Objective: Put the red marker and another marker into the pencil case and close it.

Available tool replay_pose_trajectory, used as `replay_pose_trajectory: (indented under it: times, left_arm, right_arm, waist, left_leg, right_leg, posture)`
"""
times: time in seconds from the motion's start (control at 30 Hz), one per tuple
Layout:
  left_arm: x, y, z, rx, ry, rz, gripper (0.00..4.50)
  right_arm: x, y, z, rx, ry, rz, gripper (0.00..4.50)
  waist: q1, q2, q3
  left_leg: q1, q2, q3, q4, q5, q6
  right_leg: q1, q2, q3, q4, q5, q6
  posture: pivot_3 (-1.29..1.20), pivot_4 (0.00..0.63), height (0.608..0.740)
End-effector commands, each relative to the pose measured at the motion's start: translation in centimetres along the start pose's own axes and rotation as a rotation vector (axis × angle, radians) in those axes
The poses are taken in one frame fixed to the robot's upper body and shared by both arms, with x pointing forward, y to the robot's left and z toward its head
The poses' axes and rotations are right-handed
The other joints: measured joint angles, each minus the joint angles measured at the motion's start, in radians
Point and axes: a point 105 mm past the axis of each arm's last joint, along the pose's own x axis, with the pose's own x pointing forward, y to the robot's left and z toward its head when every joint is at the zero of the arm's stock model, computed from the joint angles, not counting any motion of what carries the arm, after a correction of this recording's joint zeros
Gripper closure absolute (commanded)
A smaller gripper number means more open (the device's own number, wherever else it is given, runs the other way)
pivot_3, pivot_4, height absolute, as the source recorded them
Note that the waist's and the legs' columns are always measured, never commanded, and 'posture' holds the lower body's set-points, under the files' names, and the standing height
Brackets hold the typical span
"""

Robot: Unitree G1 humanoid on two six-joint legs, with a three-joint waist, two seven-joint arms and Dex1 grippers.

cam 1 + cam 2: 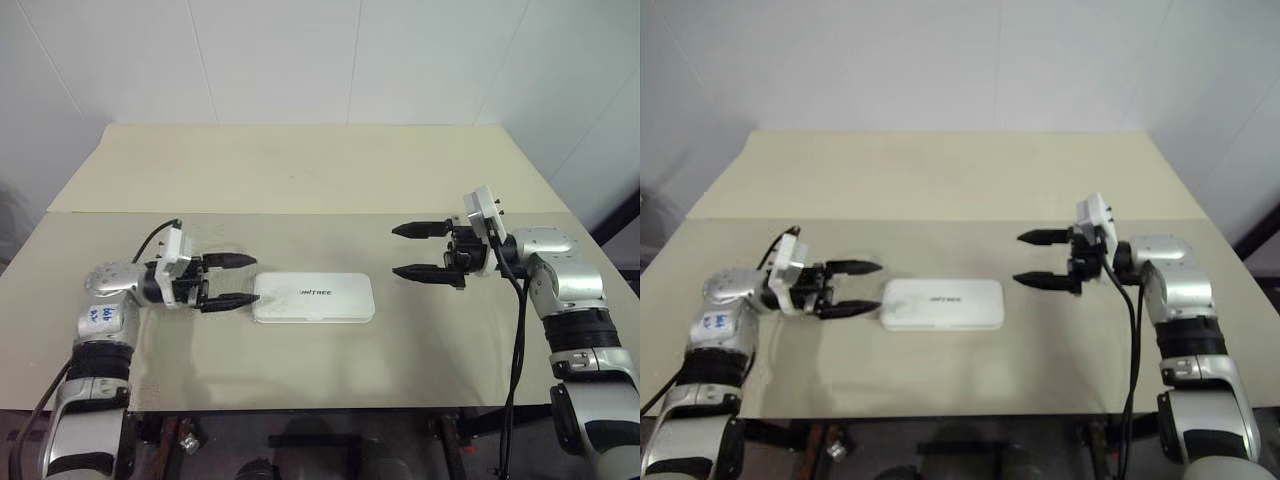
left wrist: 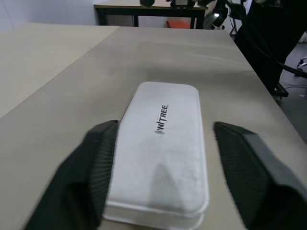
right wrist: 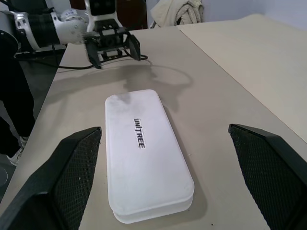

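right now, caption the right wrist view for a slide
Closed white pencil case on the table between the open right gripper fingers.

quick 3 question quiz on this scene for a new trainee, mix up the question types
1. True or false: the pencil case lies shut on the table.
2. Which gripper is nearer the case? A) left gripper B) right gripper
3. Fill in: both grippers' fingers stand ____.

Key:
1. True; the lid is down, with its dark lettering facing up.
2. A; its fingertips sit just off the case's left end, while the right gripper hangs apart past the right end.
3. Open; neither holds anything.
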Motion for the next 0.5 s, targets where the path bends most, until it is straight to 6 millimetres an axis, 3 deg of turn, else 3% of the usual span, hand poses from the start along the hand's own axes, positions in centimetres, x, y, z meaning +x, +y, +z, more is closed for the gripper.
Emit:
replay_pose_trajectory:
  times: [0.03, 0.2, 0.5]
  left_arm:
    - [-0.7, -1.1, 1.8, 0.03, -0.033, -0.056, 0.01]
    - [-2.2, -1.9, 3.2, 0.044, -0.08, -0.026, 0.01]
    - [-4.9, -1.8, 3.1, 0.015, 0.023, 0.145, 0.01]
  right_arm:
    - [-0.7, 0.0, 1.0, -0.049, 0.004, 0.029, 0.0]
    - [-0.7, 0.0, 0.7, -0.043, 0.011, 0.03, 0.0]
    - [0.6, -0.1, 0.7, -0.062, -0.043, 0.011, 0.0]
  waist:
    - [0.0, 0.0, 0.0]
    - [0.0, 0.0, 0.0]
    - [-0.002, 0.001, 0.001]
  left_leg:
    - [0.0, 0.0, 0.0, 0.0, 0.0, 0.0]
    - [0.0, 0.0, 0.0, 0.0, 0.0, 0.0]
    - [0.001, 0.001, 0.001, 0.0, -0.001, -0.001]
  right_leg:
    - [0.0, 0.0, 0.0, 0.0, 0.0, 0.0]
    - [0.0, 0.0, 0.0, -0.001, 0.0, 0.0]
    - [0.0, 0.0, 0.0, 0.0, -0.001, -0.001]
  posture:
    - [0.0, 0.15, 0.74]
    - [0.0, 0.15, 0.74]
    - [0.0, 0.15, 0.74]
